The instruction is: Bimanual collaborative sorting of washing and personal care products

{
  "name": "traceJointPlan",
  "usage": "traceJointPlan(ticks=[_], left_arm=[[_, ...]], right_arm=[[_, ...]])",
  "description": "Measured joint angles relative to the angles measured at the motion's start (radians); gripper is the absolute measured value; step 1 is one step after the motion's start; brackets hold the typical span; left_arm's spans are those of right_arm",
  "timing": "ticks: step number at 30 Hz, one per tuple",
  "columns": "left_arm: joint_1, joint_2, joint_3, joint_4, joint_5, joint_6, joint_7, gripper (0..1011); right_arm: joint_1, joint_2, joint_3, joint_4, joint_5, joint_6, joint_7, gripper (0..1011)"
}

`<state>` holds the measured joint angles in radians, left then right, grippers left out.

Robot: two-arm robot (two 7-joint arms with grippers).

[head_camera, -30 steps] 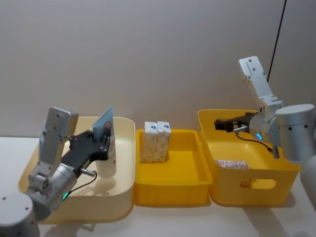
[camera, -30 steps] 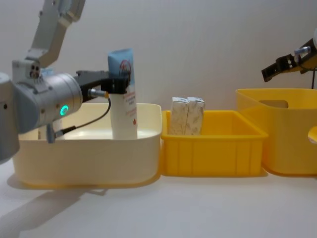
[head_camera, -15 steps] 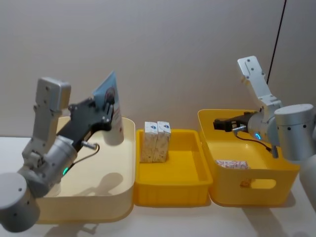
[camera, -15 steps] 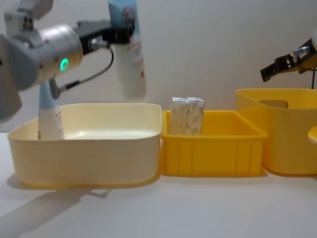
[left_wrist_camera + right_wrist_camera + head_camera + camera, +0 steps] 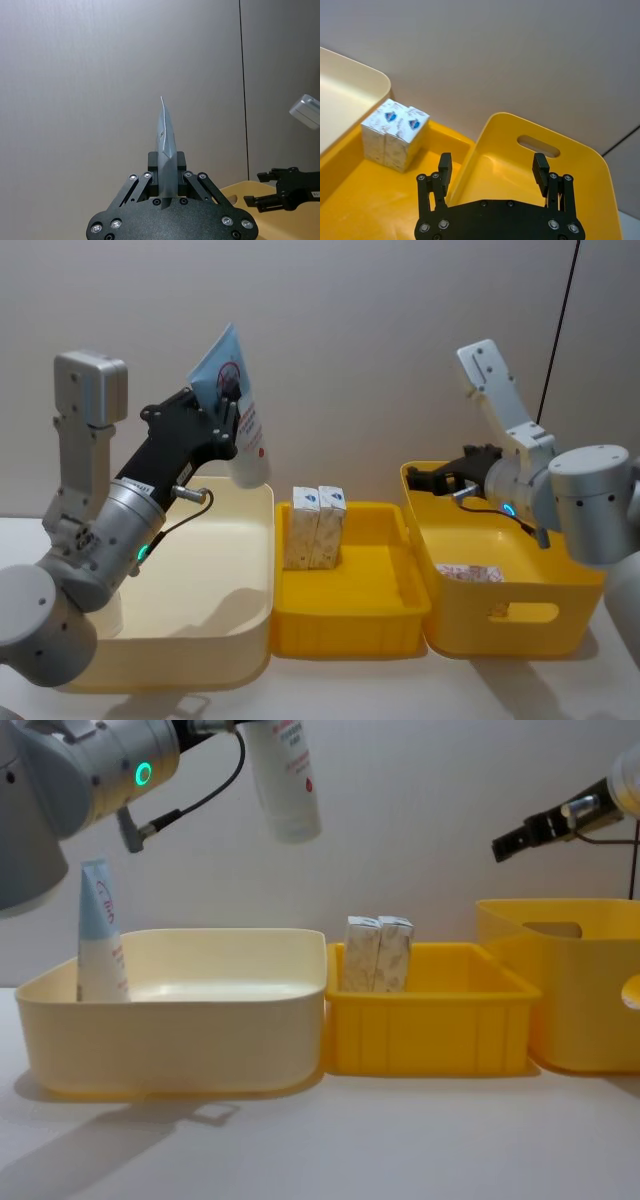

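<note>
The left gripper's fingers (image 5: 153, 161) are clamped on both sides of the flat, light-blue end of a white tube (image 5: 236, 418). The tube hangs cap-down and tilted at the upper left of the head view, above the far right corner of the cream bin (image 5: 258, 570).

The left gripper (image 5: 224, 412) holds it well clear of the rim. In the chest view the tube's lower end sits at the top of the frame, left of centre.

The tube is probably light, with soft walls and a smooth, slippery skin. Squeezing its body would dent it, so the stiff flattened seam is the sound place to hold. From there it can swing, though.

A second ago this tube stood inside the cream bin. Half a second ago it had just cleared the rim. Now it is higher and closer to the yellow tray (image 5: 350, 632).

A second tube (image 5: 100, 935) stands at the bin's left end. Two cartons (image 5: 316, 527) stand together at the tray's back left.

The right gripper (image 5: 492, 167) has its fingers spread wide and holds nothing. It hovers at centre right of the head view, over the left edge of the yellow bin (image 5: 520, 632). It has drifted slightly left and up. Another carton (image 5: 470, 572) lies in that bin.
</note>
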<state>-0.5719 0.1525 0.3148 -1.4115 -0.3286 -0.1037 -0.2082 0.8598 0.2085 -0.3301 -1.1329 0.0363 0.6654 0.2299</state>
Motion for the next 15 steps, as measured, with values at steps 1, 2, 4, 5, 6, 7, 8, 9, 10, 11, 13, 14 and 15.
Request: traceJointPlan(ticks=[1, 2, 4, 5, 6, 7, 8, 9, 10, 11, 13, 14, 15], left_arm=[[0.001, -0.002, -0.001, -0.002, 0.000, 0.000, 0.002, 189], [0.004, -0.007, -0.003, -0.007, 0.000, 0.000, 0.006, 190], [0.006, -0.012, -0.005, -0.012, -0.001, 0.000, 0.012, 189], [0.009, -0.015, -0.006, -0.015, 0.000, 0.000, 0.015, 189], [0.010, -0.018, -0.007, -0.017, 0.000, 0.000, 0.017, 190], [0.012, -0.022, -0.008, -0.022, 0.000, 0.000, 0.021, 190], [0.014, -0.024, -0.009, -0.023, 0.000, 0.000, 0.022, 190], [0.015, -0.026, -0.009, -0.025, 0.000, 0.000, 0.024, 190], [0.017, -0.029, -0.010, -0.029, 0.001, 0.001, 0.027, 190], [0.018, -0.030, -0.010, -0.030, 0.002, 0.001, 0.029, 189], [0.020, -0.034, -0.011, -0.034, 0.003, 0.002, 0.031, 189], [0.022, -0.036, -0.012, -0.038, 0.005, 0.003, 0.034, 190], [0.023, -0.037, -0.013, -0.039, 0.006, 0.004, 0.035, 190]], right_arm=[[0.000, 0.001, -0.002, -0.002, 0.000, -0.006, 0.009, 1001], [0.000, 0.005, -0.008, -0.007, 0.001, -0.016, 0.024, 1001], [-0.001, 0.009, -0.015, -0.014, 0.002, -0.032, 0.048, 1001], [-0.001, 0.011, -0.018, -0.017, 0.003, -0.037, 0.056, 1001], [-0.001, 0.012, -0.021, -0.018, 0.004, -0.042, 0.064, 1001], [-0.001, 0.014, -0.023, -0.021, 0.005, -0.046, 0.072, 1001], [-0.001, 0.017, -0.027, -0.026, 0.008, -0.057, 0.090, 1001], [-0.001, 0.019, -0.030, -0.029, 0.009, -0.062, 0.098, 1001], [-0.001, 0.020, -0.032, -0.031, 0.011, -0.068, 0.106, 1001], [-0.001, 0.022, -0.034, -0.033, 0.012, -0.073, 0.114, 1001], [-0.001, 0.026, -0.043, -0.039, 0.018, -0.089, 0.141, 1001], [-0.001, 0.029, -0.047, -0.042, 0.021, -0.098, 0.158, 1001], [-0.001, 0.031, -0.050, -0.044, 0.023, -0.103, 0.167, 1001]])
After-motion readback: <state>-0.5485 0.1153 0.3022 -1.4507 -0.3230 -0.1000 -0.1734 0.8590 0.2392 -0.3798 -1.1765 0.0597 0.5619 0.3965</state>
